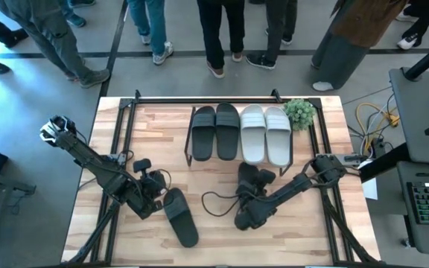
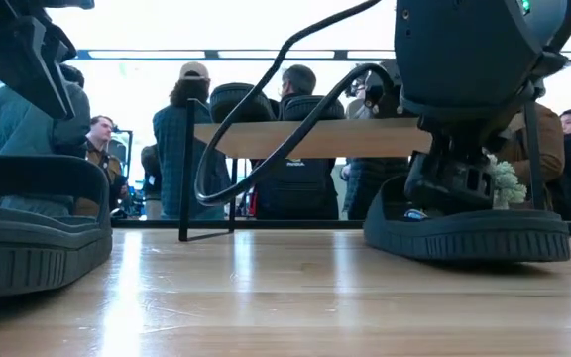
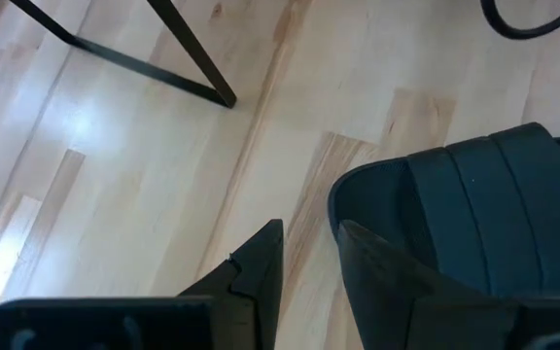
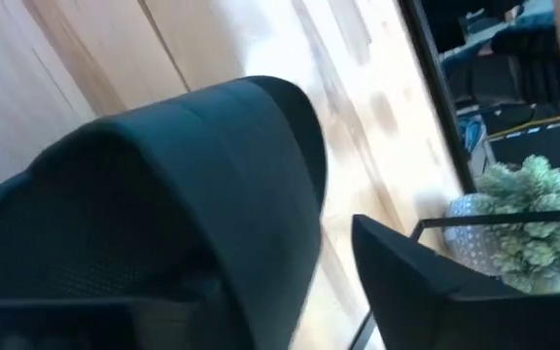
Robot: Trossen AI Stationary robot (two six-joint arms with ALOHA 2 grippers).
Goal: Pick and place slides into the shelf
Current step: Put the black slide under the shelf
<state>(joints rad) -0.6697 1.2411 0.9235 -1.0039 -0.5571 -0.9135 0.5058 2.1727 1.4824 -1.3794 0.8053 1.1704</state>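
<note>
1. The left gripper sits at the near left of the table, fingers parted with a narrow gap, raised above the bare wood beside a black slide lying flat there. I judge the hold is not yet made; closing on the sole's rounded rim alone could let the slide skid away across the smooth tabletop.
2. The right gripper is near centre, over a second black slide, one finger outside its wide strap. I cannot tell whether it has closed on it. A grip on the strap alone could leave the sole hanging tilted and catching the shelf legs.
3. A loose black cable loops just beside that slide and could snag.
4. Four slides already sit together at the shelf, far centre: two black, two pale grey-white.
5. The slides look matte, rubbery, with ribbed sole edges; the tabletop is pale, glossy planked wood; the shelf legs are thin black metal.
</note>
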